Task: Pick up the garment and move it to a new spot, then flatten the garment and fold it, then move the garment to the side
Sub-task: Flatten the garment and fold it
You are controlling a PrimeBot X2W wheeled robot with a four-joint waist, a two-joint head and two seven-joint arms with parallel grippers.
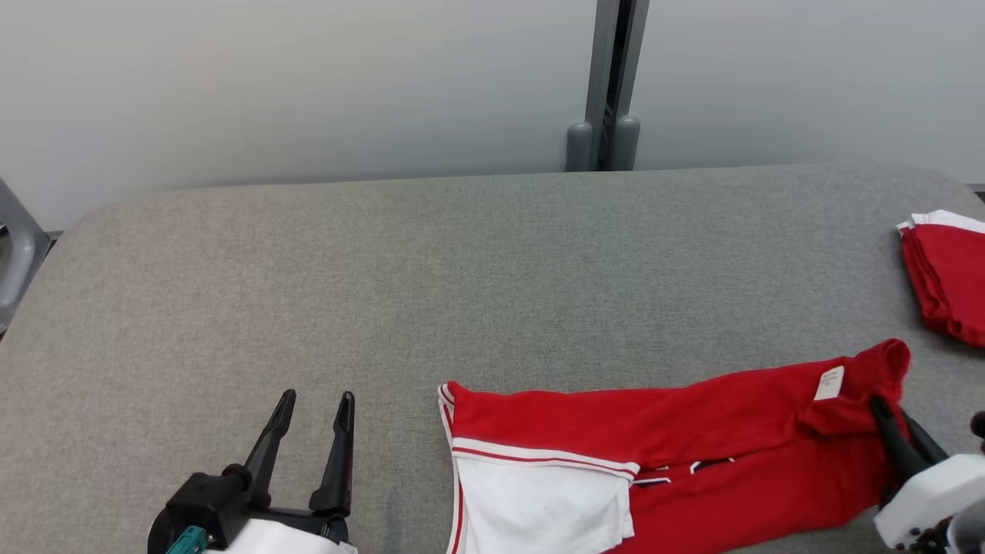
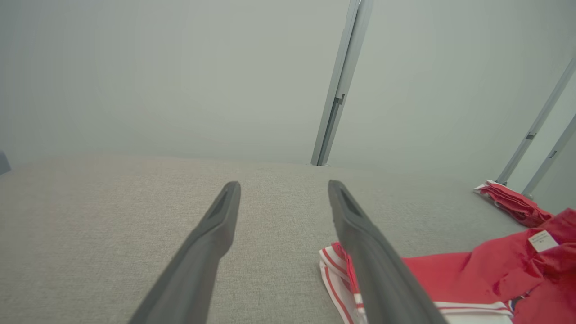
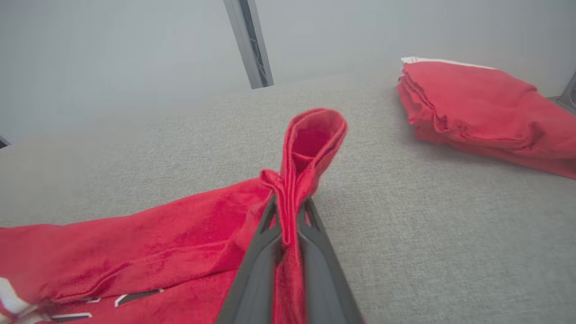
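The red garment point(image 1: 692, 431), white-trimmed with a white panel at its left end, lies stretched across the near right part of the grey fabric table point(image 1: 462, 269). The right tool point(image 3: 288, 207) is clenched on a bunched fold at the garment's right end. The cloth is pinched between its two dark fingers and loops up past the tips. The left tool point(image 1: 318, 400) is spread wide to the garment's left, grasping nothing and apart from the cloth. A folded red stack point(image 1: 950, 269) sits at the table's far right edge. Behind the table stands a pale wall with a grey post point(image 1: 608, 85).
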